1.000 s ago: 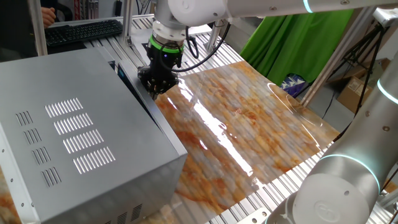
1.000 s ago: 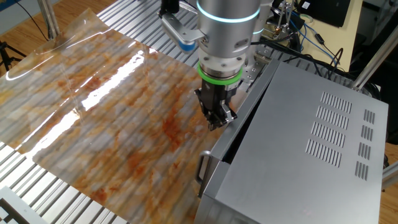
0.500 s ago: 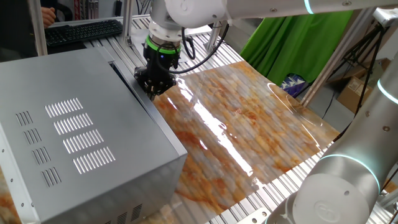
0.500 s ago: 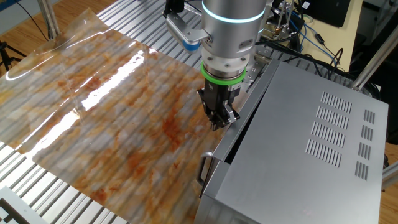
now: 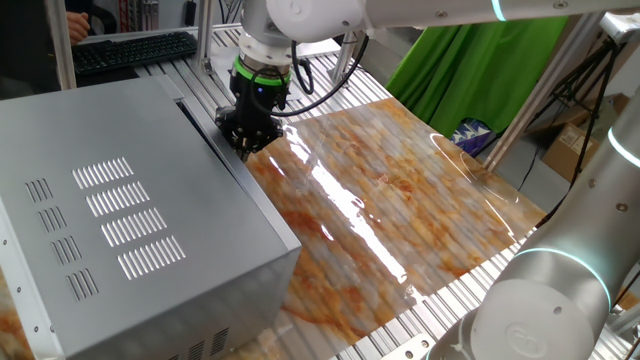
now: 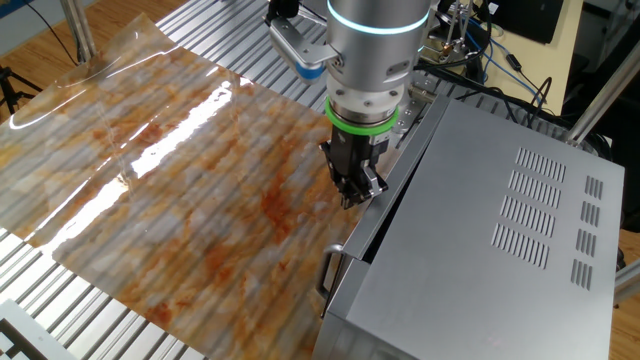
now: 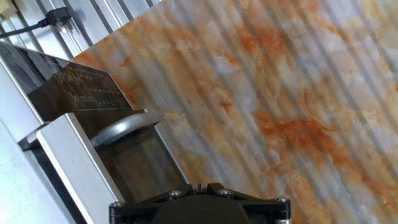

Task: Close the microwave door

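Observation:
The microwave [image 5: 120, 200] is a big grey slotted box on the left; it also shows in the other fixed view [image 6: 480, 230] on the right. The microwave door [image 6: 372, 222] stands slightly ajar, with a narrow dark gap along its top edge [image 5: 215, 140]. Its silver handle [image 6: 325, 275] is at the far end. My gripper [image 5: 245, 148] is shut and empty, and it points down against the door's outer face [image 6: 352, 198]. In the hand view the door's frame [image 7: 81, 162], dark glass [image 7: 74, 87] and handle [image 7: 121, 127] lie left of my gripper [image 7: 200, 185].
An orange-marbled glossy sheet [image 5: 400, 190] covers the slatted table [image 6: 60, 300]. A keyboard [image 5: 135, 48] lies behind the microwave. A second robot arm's base [image 5: 545, 300] stands at the front right. Green cloth [image 5: 470, 60] hangs at the back.
My gripper has moved a little toward the microwave, pushing the door. The gap between door and casing has narrowed.

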Action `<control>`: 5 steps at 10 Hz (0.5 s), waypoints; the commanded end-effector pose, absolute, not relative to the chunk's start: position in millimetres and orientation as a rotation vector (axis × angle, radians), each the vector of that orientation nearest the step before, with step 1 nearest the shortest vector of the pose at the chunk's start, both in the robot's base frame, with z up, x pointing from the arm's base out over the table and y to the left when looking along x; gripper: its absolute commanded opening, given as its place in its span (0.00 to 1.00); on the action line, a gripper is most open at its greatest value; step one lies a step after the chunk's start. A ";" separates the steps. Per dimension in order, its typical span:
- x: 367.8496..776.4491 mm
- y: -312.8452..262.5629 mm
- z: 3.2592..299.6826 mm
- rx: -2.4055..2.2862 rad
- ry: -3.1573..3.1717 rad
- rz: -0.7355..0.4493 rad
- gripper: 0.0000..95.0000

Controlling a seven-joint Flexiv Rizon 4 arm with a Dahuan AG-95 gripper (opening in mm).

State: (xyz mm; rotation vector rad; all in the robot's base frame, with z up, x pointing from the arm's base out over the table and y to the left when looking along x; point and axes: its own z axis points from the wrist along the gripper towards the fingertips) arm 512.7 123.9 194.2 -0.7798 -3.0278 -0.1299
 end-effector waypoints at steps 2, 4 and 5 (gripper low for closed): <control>513.9 124.5 195.8 -0.771 -3.021 -0.116 0.00; 513.9 124.5 195.8 -0.780 -3.020 -0.115 0.00; 513.9 124.5 195.8 -0.780 -3.020 -0.114 0.00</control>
